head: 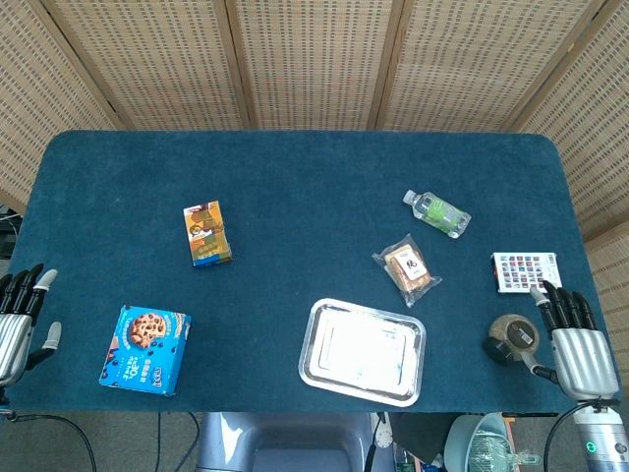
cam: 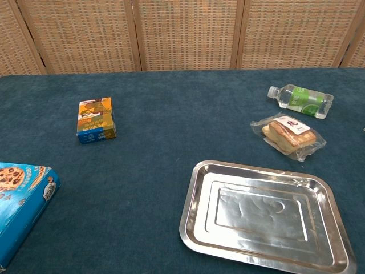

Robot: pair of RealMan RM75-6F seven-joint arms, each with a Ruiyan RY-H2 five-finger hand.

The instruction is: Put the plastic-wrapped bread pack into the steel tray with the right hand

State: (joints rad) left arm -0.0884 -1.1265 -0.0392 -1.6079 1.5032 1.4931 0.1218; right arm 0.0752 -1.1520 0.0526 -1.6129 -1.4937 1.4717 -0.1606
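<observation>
From the head view, the clear plastic-wrapped bread pack is seen lying on the blue felt-covered table, right of centre, just beyond the far right corner of the shiny rectangular steel tray, which sits empty at the near edge. The right hand is seen at the near right corner with its fingers extended and apart, nothing held; a round brown tape roll lies just beside it and a white card with coloured squares lies beyond it along the right edge. The left hand is seen at the left edge, fingers likewise spread and empty. A small clear bottle with a green label, an orange and blue carton and a blue cookie box are also noted.

In the chest view, neither hand is shown. The bread pack is seen flat on the table, apart from the tray, with the bottle just beyond it.

The reach is judged not yet begun. The next move calls for the right hand to be carried towards the table centre, past the tape roll, and lowered over the pack; the slippery, yielding wrap is likely to need a gentle grasp across its width.
</observation>
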